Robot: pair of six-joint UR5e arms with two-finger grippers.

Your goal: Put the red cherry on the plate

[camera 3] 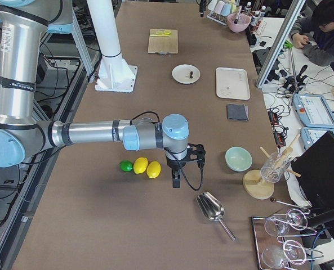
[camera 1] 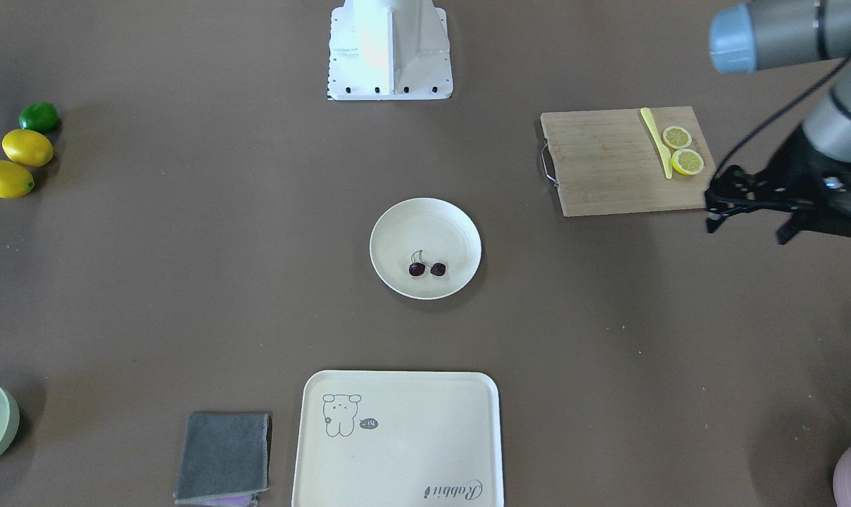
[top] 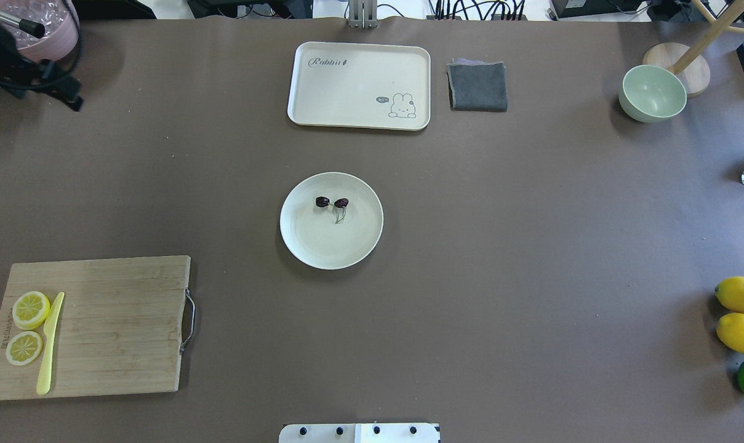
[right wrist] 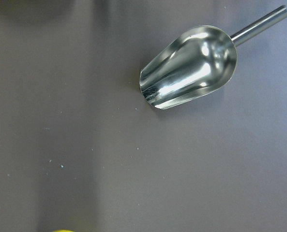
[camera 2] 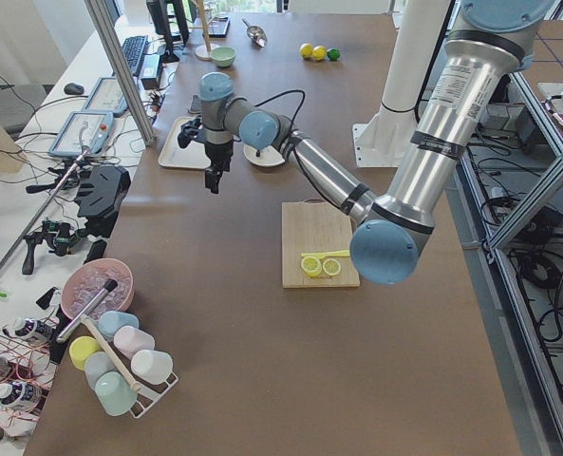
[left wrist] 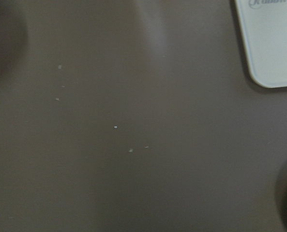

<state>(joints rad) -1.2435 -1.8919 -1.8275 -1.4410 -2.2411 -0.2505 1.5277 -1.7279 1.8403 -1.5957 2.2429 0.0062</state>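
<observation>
The red cherry [camera 1: 427, 268] [top: 332, 202], a pair of dark maroon fruits on a thin green stem, lies inside the round cream plate [camera 1: 397, 232] [top: 328, 246] at the table's middle. In the exterior right view the plate [camera 3: 181, 76] is small and far off. My left gripper [camera 1: 711, 211] [top: 71, 102] [camera 2: 212, 179] hangs above bare table well to the plate's side, beyond the cutting board, holding nothing I can see; its jaws are wide open. My right gripper [camera 3: 176, 179] shows only in the exterior right view, near the lemons, and is open.
A bamboo cutting board [top: 119, 320] carries two lemon slices [top: 27, 326] and a yellow knife [top: 48, 341]. A cream tray [top: 359, 67] and grey cloth [top: 477, 86] lie beyond the plate. A green bowl [top: 652, 92], lemons and a lime [top: 741, 320] and a metal scoop [right wrist: 191, 63] sit on my right.
</observation>
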